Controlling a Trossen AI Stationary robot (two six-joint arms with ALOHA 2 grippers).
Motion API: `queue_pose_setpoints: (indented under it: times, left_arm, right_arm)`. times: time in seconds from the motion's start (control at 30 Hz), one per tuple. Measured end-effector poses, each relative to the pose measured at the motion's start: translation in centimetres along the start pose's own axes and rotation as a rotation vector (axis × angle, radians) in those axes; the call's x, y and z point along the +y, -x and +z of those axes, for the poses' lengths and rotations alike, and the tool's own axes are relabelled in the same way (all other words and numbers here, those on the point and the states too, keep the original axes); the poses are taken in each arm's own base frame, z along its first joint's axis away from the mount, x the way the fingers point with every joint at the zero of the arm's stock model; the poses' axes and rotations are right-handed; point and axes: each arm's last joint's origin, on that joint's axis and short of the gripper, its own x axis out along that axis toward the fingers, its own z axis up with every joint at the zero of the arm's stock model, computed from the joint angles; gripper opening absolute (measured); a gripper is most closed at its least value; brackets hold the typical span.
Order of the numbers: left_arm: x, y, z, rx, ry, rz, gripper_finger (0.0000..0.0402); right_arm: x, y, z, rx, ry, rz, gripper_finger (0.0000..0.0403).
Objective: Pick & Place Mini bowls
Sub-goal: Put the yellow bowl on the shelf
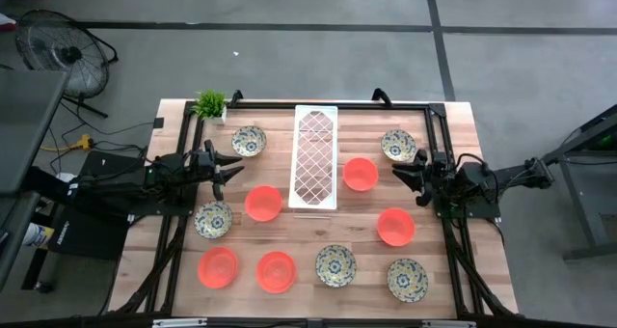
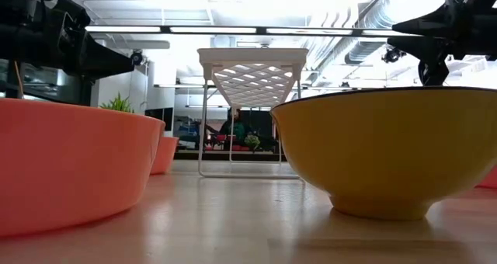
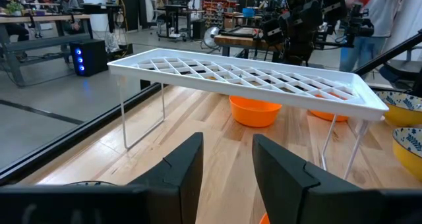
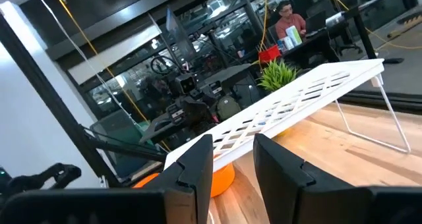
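We judge our left gripper (image 1: 234, 167), fingers spread and empty, nearest the blue-patterned bowl (image 1: 262, 203) just left of the white lattice rack (image 1: 315, 155); our right gripper (image 1: 398, 173) also hangs parted.

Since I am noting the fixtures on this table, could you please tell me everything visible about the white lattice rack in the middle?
The white rack is a long, narrow shelf with a diamond-lattice top, apparently plastic, raised on thin wire legs. It stands upright on the wooden table, running from the far edge toward the middle. Nothing rests on it. Orange bowls sit at each side. Neither pincer touches it.
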Motion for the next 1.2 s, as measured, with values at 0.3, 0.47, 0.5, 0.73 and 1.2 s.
queue_pose_setpoints:
  times: [0.3,0.47,0.5,0.73,1.2]
  left_arm:
    - [0.0,0.0,0.0,0.000,0.000,0.000,0.0129]
    - [0.0,0.0,0.0,0.001,0.000,0.000,0.0129]
    - [0.0,0.0,0.0,0.000,0.000,0.000,0.0129]
    - [0.0,0.0,0.0,0.000,0.000,0.000,0.0129]
    - [0.0,0.0,0.0,0.000,0.000,0.000,0.0129]
  right_arm:
    - [0.0,0.0,0.0,0.001,0.061,-0.005,0.0098]
    - [-0.1,0.0,0.0,-0.009,0.048,-0.032,0.0098]
    - [-0.2,0.0,0.0,-0.012,0.053,-0.045,0.0098]
    - [-0.2,0.1,0.8,-0.054,0.100,-0.159,0.0098]
    - [3.1,-0.1,9.0,0.082,0.280,-0.587,0.0098]
